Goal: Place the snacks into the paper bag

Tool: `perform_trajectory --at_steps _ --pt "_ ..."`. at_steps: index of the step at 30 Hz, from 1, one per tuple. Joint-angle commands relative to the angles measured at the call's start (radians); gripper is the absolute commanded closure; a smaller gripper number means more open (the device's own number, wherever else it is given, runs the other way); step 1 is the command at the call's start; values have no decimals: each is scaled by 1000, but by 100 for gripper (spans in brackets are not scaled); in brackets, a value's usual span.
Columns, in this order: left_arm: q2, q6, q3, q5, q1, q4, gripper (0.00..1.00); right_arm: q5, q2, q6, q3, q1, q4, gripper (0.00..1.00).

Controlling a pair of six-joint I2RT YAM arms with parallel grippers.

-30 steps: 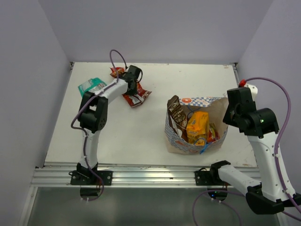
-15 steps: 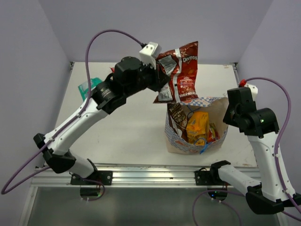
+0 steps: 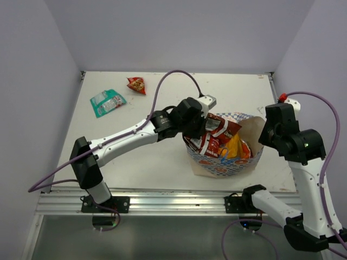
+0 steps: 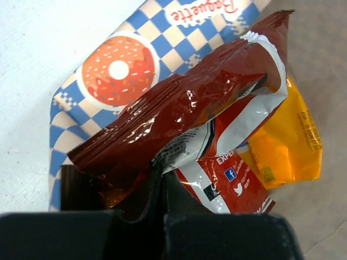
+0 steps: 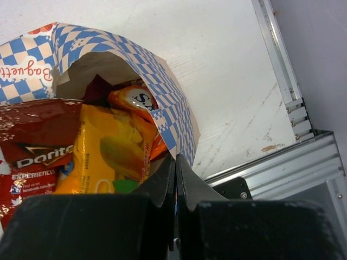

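The paper bag stands right of centre with its mouth open, holding several snacks. My left gripper is over its left rim, shut on red-and-silver chip bags that lie partly inside the mouth. In the left wrist view the jaws pinch the chip bags beside an orange-yellow packet and the bag's checked wall. My right gripper is shut on the bag's right rim; it also shows in the top view. A teal packet and a small red packet lie far left.
Inside the bag the right wrist view shows a yellow packet, an orange one and the red chip bag. The table's metal front rail runs just behind my right gripper. Walls close the table on three sides.
My left arm lifted the red chip bags from left of centre on the table, swung them right above the bag, and has lowered them into its mouth. The right arm stayed put.
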Motion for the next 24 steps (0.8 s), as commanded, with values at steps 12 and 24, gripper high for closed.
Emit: perform_trajectory --at_steps 12,24 --pt "138 301 249 55 -214 -223 100 2 -12 -6 41 -2 -197 100" --pt "112 270 538 -468 -168 -192 0 11 0 -20 47 -2 -195 100"
